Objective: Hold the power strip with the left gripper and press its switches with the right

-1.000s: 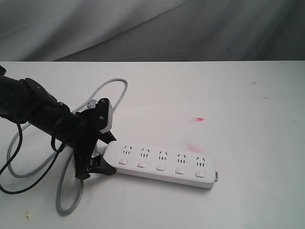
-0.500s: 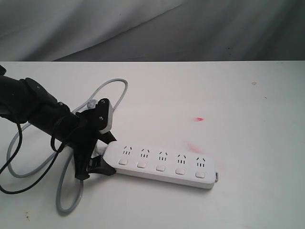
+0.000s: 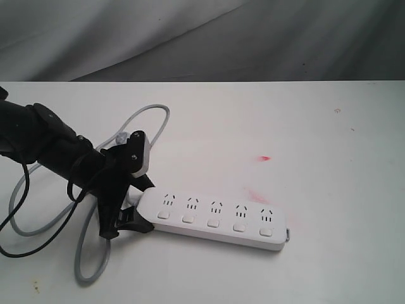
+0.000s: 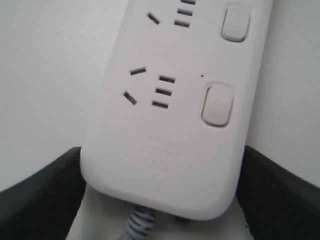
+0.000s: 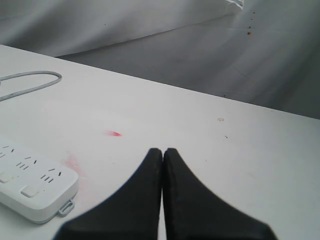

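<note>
The white power strip (image 3: 215,215) lies flat on the white table, its outlets and its row of switches (image 3: 213,222) facing up. My left gripper (image 3: 134,212) grips its cord end, one black jaw on each long side. In the left wrist view the strip's rounded end (image 4: 170,165) fills the span between the jaws of the left gripper (image 4: 161,167), with two switches (image 4: 218,105) in sight. My right gripper (image 5: 162,151) is shut and empty above the table, right of the strip's far end (image 5: 35,187). It does not show in the exterior view.
The grey cord (image 3: 82,250) loops on the table behind and beside the left arm, along with loose black cables (image 3: 16,209). Red smears (image 3: 264,158) mark the table beyond the strip. A grey cloth backdrop (image 3: 202,38) hangs behind the table's far edge.
</note>
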Controlling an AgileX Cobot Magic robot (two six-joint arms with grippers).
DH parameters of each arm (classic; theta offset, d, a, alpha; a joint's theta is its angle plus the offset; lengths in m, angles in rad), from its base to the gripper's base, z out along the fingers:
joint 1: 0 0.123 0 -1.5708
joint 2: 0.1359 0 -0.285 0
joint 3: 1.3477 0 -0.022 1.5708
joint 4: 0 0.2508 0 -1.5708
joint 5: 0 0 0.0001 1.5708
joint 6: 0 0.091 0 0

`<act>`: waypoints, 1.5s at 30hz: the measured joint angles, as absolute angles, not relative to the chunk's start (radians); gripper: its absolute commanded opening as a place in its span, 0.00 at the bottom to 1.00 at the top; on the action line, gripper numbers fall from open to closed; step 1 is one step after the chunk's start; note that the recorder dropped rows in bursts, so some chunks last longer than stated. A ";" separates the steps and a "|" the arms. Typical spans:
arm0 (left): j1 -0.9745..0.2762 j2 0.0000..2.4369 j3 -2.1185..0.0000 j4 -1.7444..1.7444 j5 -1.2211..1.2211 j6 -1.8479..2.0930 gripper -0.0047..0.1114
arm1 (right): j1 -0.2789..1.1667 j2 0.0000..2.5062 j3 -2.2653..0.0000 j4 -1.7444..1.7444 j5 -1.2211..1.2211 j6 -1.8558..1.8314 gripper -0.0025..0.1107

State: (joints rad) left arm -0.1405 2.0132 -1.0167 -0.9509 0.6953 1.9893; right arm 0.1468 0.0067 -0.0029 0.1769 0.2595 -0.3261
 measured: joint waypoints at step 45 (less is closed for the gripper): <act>-0.141 2.013 -1.017 -0.951 0.695 1.991 0.61 | 0.147 0.005 -0.103 0.175 0.421 -0.326 0.02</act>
